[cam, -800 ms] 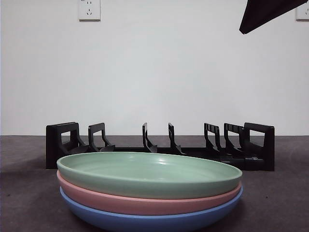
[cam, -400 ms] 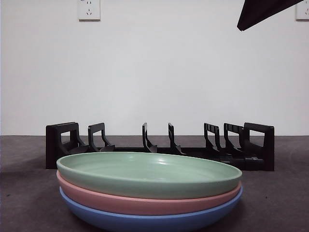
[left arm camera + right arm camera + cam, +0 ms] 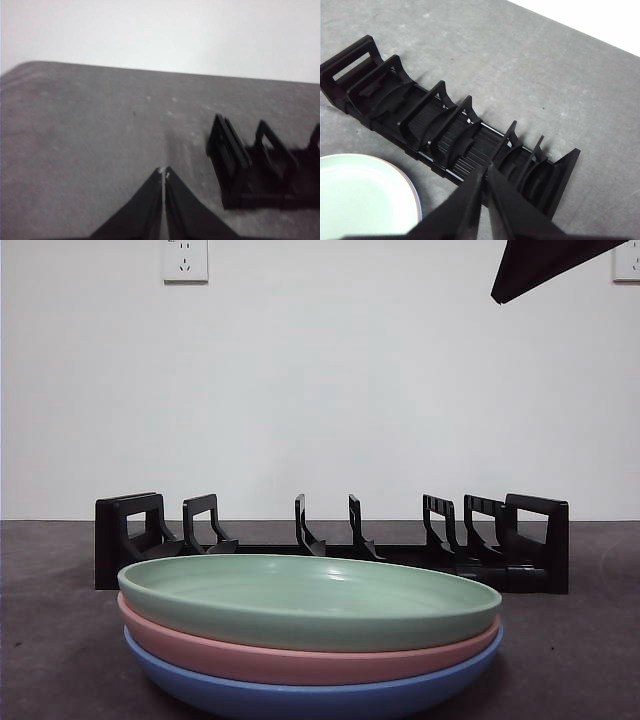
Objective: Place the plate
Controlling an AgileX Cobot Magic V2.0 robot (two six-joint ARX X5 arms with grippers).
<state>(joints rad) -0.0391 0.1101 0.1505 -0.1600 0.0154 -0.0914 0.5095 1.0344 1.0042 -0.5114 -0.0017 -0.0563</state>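
Seemingly nothing was placed yet: the green plate (image 3: 310, 600) topped its stack at the rack's (image 3: 330, 540) 6 o'clock, rack slots vacant, and both the right pincer (image 3: 485, 170) and the left pincer (image 3: 163, 173) were closed, holding nothing.

The place looks like a plain test room or lab: a bare white wall (image 3: 320, 390) carrying two sockets (image 3: 185, 260), a grey speckled desk (image 3: 530, 65), and only a black rack (image 3: 330, 540) and stacked plates (image 3: 310, 635) set out.

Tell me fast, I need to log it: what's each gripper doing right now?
Left gripper: jaws shut, holding nothing, above bare table.
Right gripper: jaws shut, holding nothing, above the black rack.
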